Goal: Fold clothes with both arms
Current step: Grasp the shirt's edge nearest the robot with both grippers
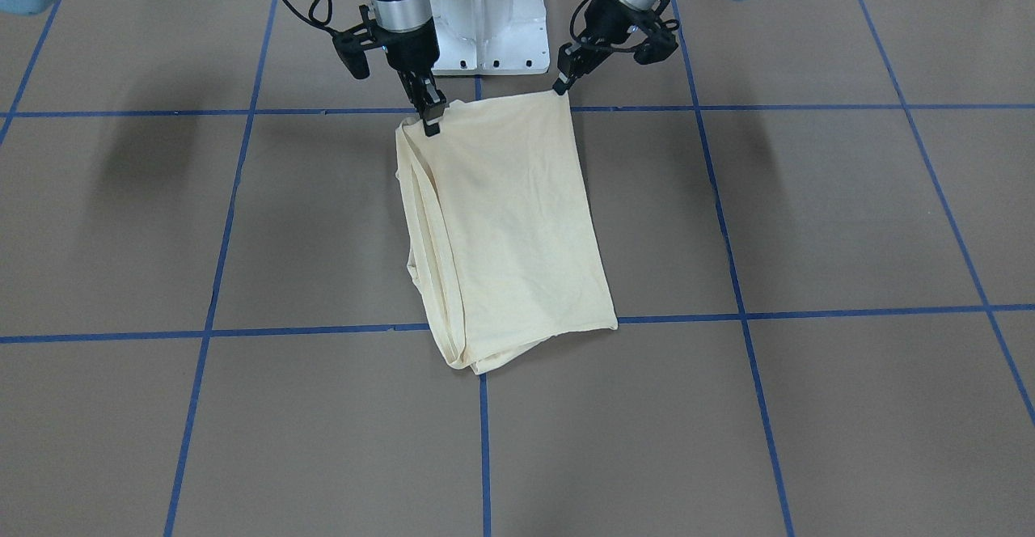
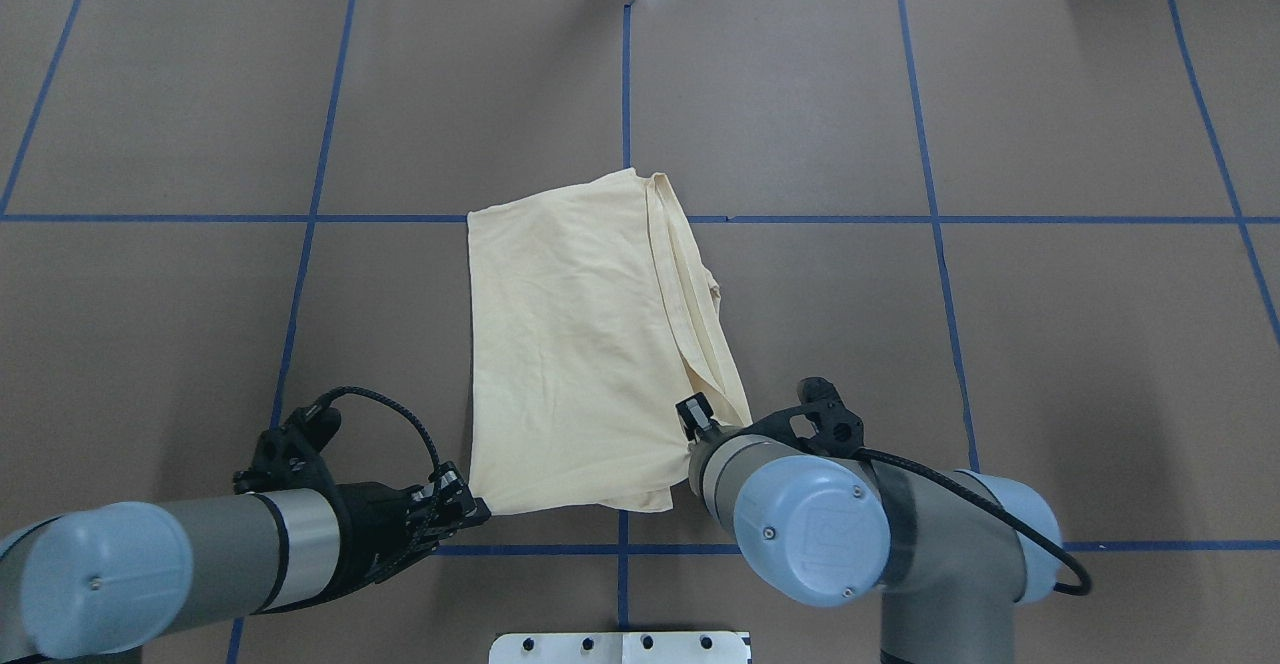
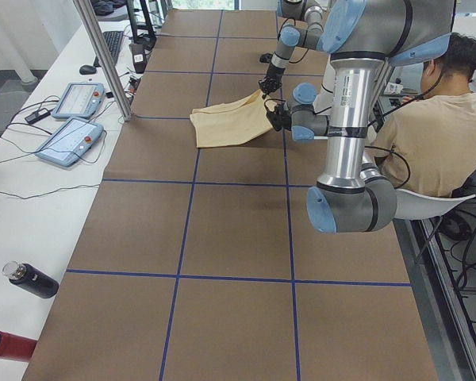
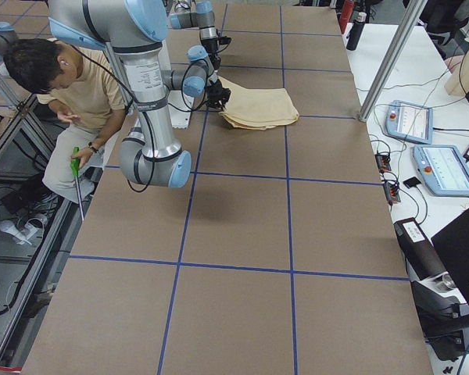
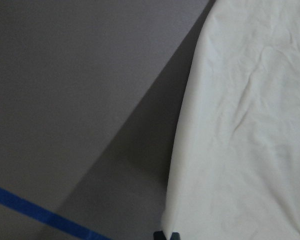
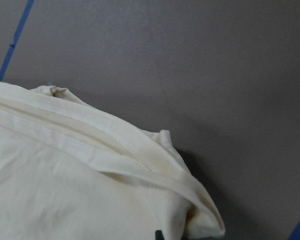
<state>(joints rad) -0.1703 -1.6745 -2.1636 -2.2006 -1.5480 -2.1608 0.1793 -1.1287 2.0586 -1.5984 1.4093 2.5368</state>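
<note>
1. Blue-capped joints of the left arm (image 2: 105, 579) and the right arm (image 2: 810, 519) crowded the bottom of the overhead view. The right arm's wrist covered most of its own jaws there.
2. Left jaws were pressed together on the shirt (image 2: 570, 344), at its near corner on the robot's left side. The left wrist camera caught only a dark sliver of their tips at its bottom edge, with cloth running straight down to them.
3. Right jaws pinched the other near corner, where several hemmed layers were stacked. In the right wrist view just one small dark tip showed beneath the fabric.
4. Folded to a rough rectangle, the shirt lay in the middle of the surface (image 2: 1050, 364). Its near edge was held slightly raised with shadow under it, and the rest lay flat.
5. Only plain cream cloth faced up; the underside and whatever was tucked between the layers were hidden.
6. Loose layered edges ran along the shirt's side towards the robot's right, while the opposite side was one clean edge.
7. Its far edge crossed a blue tape line (image 2: 1050, 219). Its near edge stopped short of the next line, towards the white pedestal base (image 1: 485, 27).
8. Bare brown surface lay wide on both sides and beyond the far edge.
9. A seated person (image 3: 428, 135) was partly cut off behind the near arm in the left side view. Two control pendants (image 3: 78, 100) lay off the brown sheet, well apart from the shirt.
</note>
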